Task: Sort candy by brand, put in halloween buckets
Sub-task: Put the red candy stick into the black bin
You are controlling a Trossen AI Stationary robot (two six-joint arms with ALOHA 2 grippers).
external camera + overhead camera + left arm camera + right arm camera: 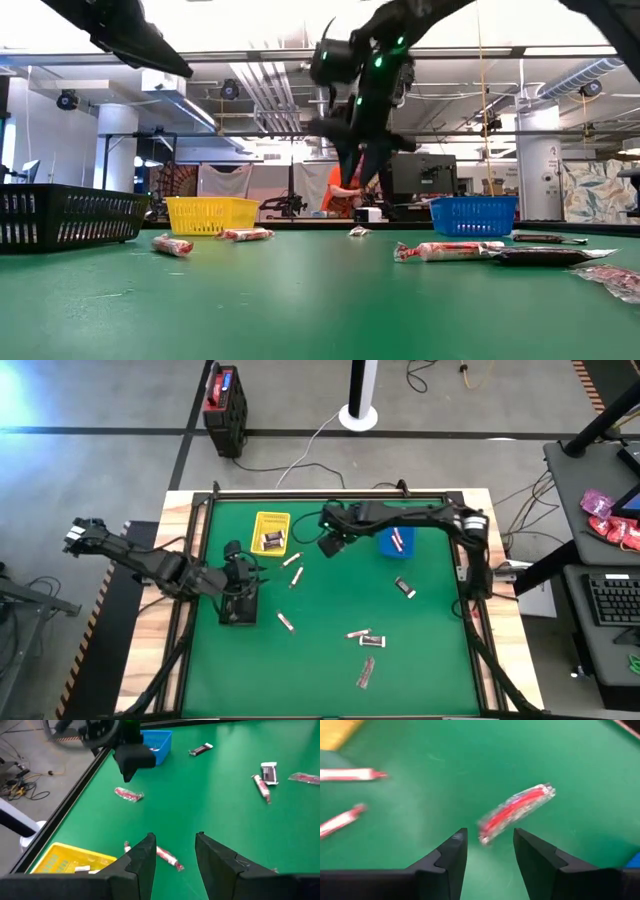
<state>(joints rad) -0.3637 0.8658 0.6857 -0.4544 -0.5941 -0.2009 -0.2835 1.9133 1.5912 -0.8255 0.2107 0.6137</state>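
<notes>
Red-wrapped candy [516, 813] in both wrist views — both hands parted, empty.

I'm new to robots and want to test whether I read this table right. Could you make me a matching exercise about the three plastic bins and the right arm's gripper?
Things:
1. yellow slotted plastic bin
2. blue plastic bin
3. black plastic bin
4. right gripper

Places or states:
A. farthest right of the bins, a reddish candy inside
B. near the left edge of the green mat, closest to the front
C. open, above the mat between two bins
D. back left of the mat, candies inside

Pairs: 1-D, 2-A, 3-B, 4-C
</notes>
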